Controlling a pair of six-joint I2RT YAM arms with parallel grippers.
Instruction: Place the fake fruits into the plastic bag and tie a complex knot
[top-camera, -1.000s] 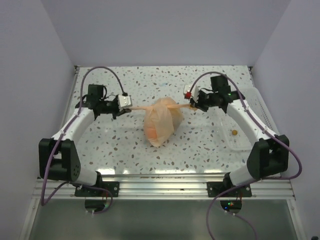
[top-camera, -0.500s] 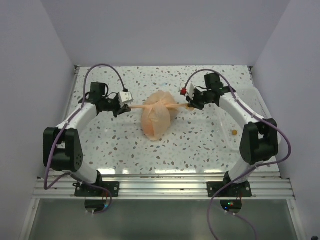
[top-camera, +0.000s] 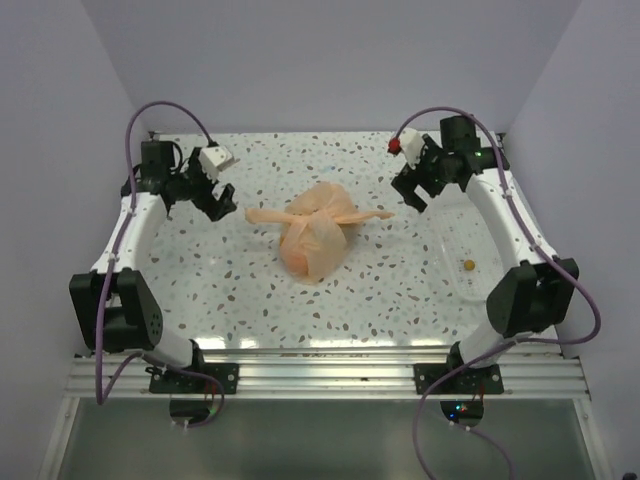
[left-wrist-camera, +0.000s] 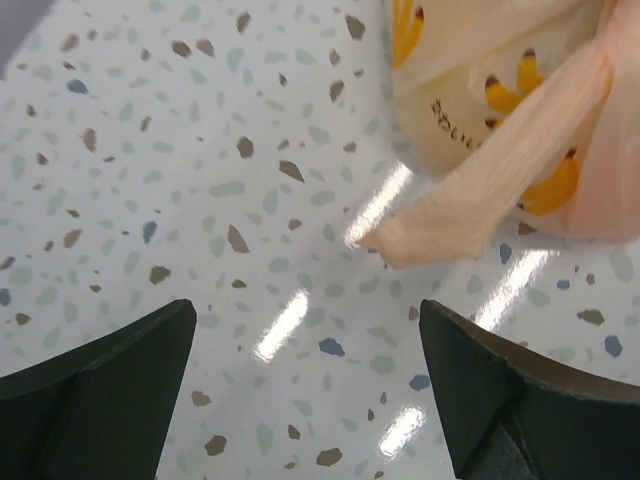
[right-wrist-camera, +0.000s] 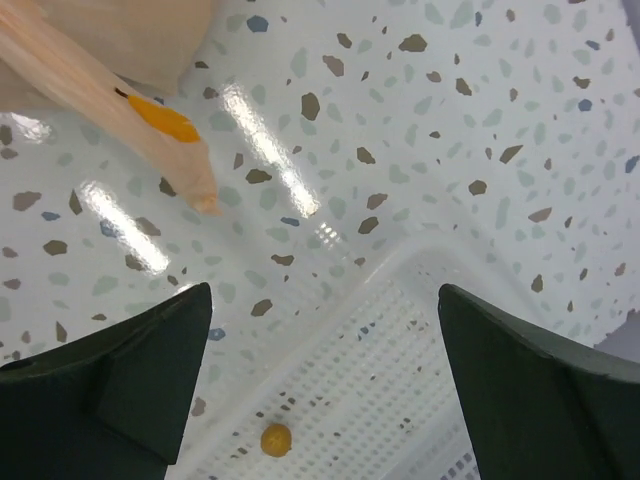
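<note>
On the surface (top-camera: 400, 290), we log one plastic bag (top-camera: 312, 248): judged light, soft, slippery; hold by the knot (top-camera: 318, 214) tails. Left gripper (top-camera: 205, 198) and right gripper (top-camera: 412, 193) flank it, released.

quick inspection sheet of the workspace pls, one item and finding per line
surface: speckled table, glare patches.
job's things: plastic bag at centre, knot tied, two tails out sideways; yellow fruits printed on it.
clutter: white tray at right, small orange piece in it.
grippers: left pincer open, empty; right pincer open, empty.
cables: purple cable looping over each arm, clear of the bag.
surroundings: plain walls; nothing else seen.
</note>
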